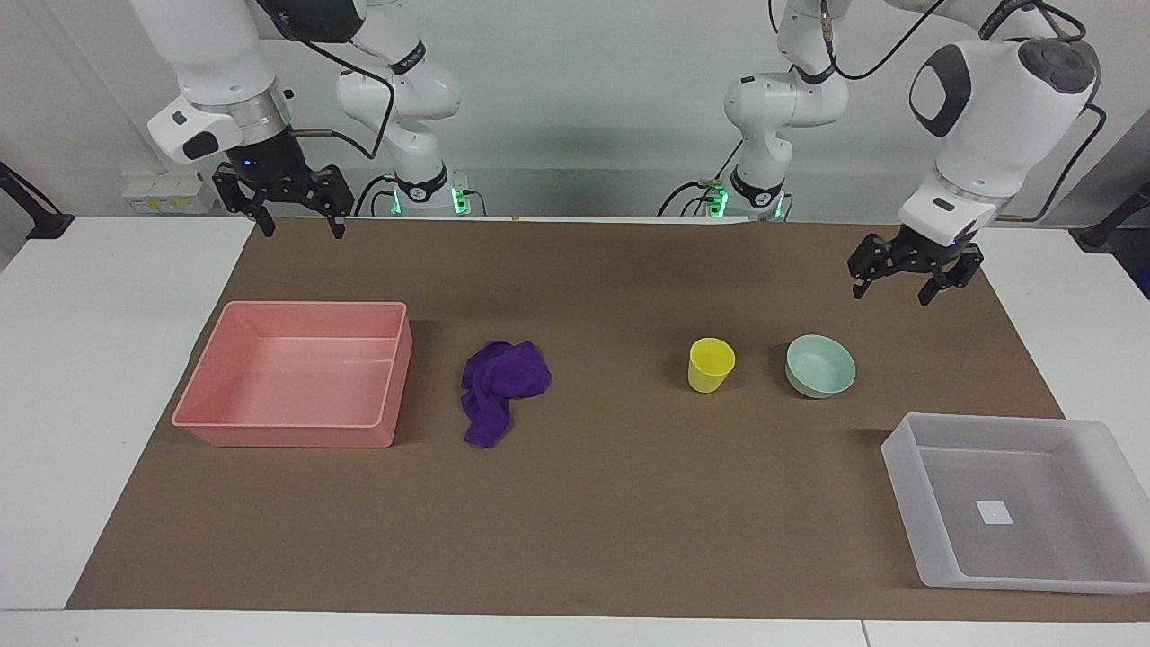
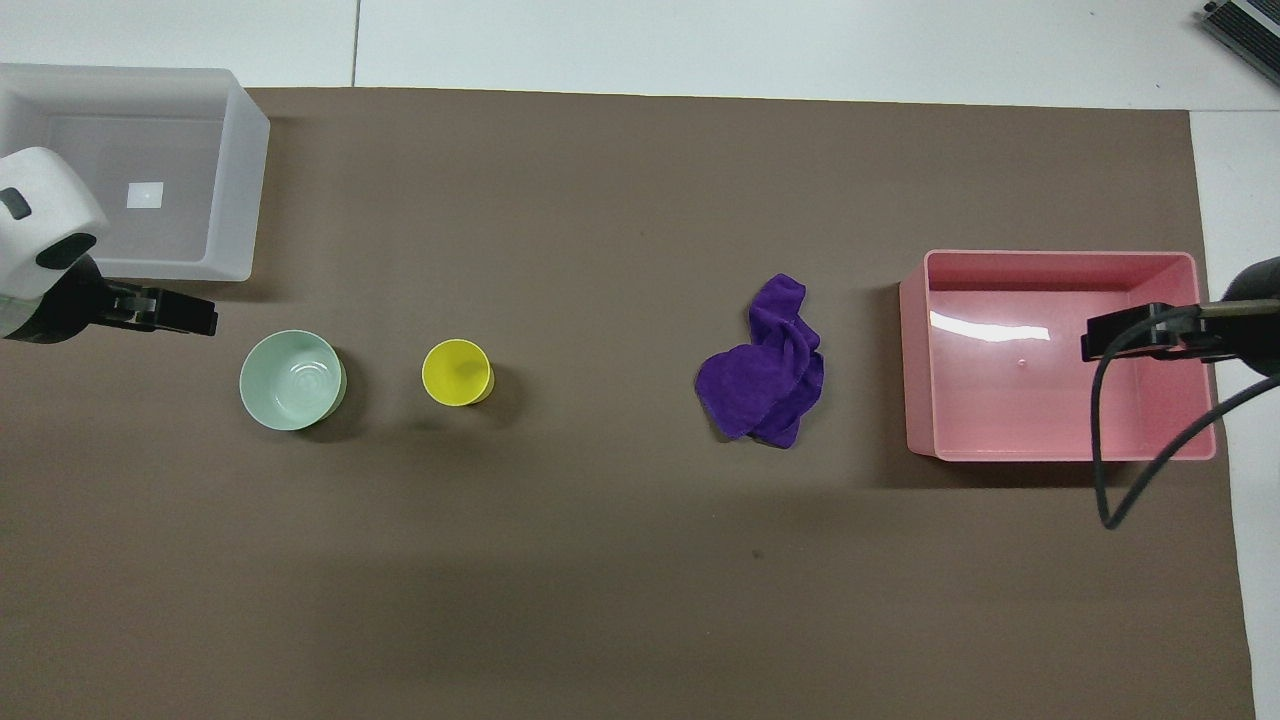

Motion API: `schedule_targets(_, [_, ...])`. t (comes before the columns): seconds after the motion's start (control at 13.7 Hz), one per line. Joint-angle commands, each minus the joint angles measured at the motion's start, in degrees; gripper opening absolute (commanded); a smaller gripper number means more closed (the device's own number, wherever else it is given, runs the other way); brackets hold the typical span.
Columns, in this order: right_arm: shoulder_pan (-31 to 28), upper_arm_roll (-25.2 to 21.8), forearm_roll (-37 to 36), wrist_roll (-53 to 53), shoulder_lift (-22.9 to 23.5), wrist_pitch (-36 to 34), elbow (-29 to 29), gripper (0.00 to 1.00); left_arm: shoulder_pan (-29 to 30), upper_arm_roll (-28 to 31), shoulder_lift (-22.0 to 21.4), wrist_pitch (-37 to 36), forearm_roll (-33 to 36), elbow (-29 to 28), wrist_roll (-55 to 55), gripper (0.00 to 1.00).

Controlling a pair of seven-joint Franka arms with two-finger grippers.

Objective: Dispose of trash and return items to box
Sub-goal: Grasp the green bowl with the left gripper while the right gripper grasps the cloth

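Nothing picked yet. Left tool (image 1: 906,279) hung over bare mat toward the left arm's end of the tabletop (image 1: 117,377), prongs spread, empty. Right tool (image 1: 295,214) was up over the pink bin at the right arm's end, also spread and empty.

Rag (image 1: 499,386) lay crumpled beside the pink bin (image 1: 269,436). Cup (image 1: 711,364) stood upright next to the bowl (image 1: 819,366). Box (image 1: 903,463) sat empty, farther from the robots than the bowl.

Likely step: left arm going for the bowl. I'd pinch one rim wall straight down, lift clear of the cup, and lower it flat into the box.

Overhead view showed both tools, but the facing view showed their spread more clearly.
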Motion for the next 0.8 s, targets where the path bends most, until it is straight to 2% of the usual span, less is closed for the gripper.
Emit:
schedule_targets(0.0, [4.7,0.4,0.4,5.1,-0.6,6.6,-6.7,1.0,1.5,-0.4,-1.6,8.9,1.0,-9.1,-0.3,1.0])
schedule_targets(0.15, [8.5,0.4,0.7,8.8,2.3,16.7,-11.0,1.0,2.2,-0.4,-1.6,15.5,1.0,-15.3,-0.3,1.0])
schedule_targets(0.44, [12.4,0.4,2.2,12.0,9.7,29.8,-14.9,1.0,2.3,-0.4,-0.6,25.7,0.8,-24.8,-0.2,1.0])
schedule_targets(0.66, [12.6,0.4,2.5,12.5,12.5,42.3,-23.3,1.0,2.3,-0.4,2.7,30.9,0.3,-27.0,-0.3,1.0])
schedule_targets(0.73, [12.6,0.4,2.6,13.0,12.9,44.5,-24.5,1.0,2.3,-0.4,4.2,31.9,0.2,-27.0,-0.3,1.0])
